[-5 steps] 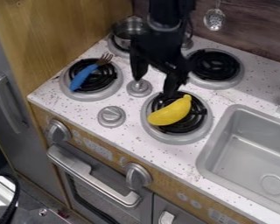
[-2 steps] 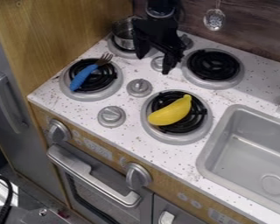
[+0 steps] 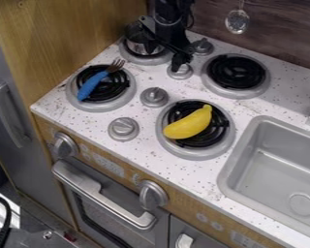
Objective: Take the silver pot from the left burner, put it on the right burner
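My gripper hangs at the back left of the stove, open. One finger is in front of the silver pot, and the other is also outside it, above a small knob. The pot stands upright on the back left burner, its right part hidden behind the gripper. Whether a finger touches the pot, I cannot tell. To the right is the back right burner, with nothing on it.
A blue-handled fork lies across the front left burner, and a yellow banana on the front right one. Knobs stand between the burners. The sink is at the right; a slotted spoon hangs on the back wall.
The gripper has moved back and left, from above the front right burner to the pot. The pot, fork and banana have stayed where they were.
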You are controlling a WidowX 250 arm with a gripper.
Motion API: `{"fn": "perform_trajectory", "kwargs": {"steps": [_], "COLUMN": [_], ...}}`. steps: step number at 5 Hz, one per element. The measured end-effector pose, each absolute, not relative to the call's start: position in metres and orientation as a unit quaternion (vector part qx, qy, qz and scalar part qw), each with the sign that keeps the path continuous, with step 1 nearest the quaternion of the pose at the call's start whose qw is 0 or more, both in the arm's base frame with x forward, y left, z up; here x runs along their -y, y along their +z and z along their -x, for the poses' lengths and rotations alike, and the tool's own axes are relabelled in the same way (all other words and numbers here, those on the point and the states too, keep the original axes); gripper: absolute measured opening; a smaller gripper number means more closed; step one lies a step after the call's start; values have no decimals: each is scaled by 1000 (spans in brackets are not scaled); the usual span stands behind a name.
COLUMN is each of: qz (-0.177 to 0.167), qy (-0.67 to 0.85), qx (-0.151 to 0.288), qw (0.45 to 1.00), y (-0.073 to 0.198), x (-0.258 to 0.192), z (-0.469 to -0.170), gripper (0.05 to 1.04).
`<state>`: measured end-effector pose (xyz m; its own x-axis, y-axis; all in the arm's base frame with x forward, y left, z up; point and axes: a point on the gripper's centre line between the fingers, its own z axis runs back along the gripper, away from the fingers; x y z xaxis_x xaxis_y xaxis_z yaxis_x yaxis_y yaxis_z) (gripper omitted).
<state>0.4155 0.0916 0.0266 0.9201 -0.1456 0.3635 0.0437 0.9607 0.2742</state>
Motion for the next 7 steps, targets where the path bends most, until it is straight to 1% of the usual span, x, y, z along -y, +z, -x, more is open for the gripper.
{"fn": "perform_trajectory", "kwargs": {"steps": [1,2,3,4,5,6,7], "qz": [-112,-106,-118,-144,-158,-170,-157], "qy": [-18,-3,-18,-28,-15,4,11], "qx": [212,228,228,229,245,251,225], "qw": [971,968,966,962,956,953,961], "y": [15,9,0,1,5,8,-11], "x": [-97,-104,-111,-122,-133,-146,-156], "z": [-430,-453,-477,-493,-499,-500,-502], "gripper": [999,999,999,999,999,999,999]}}
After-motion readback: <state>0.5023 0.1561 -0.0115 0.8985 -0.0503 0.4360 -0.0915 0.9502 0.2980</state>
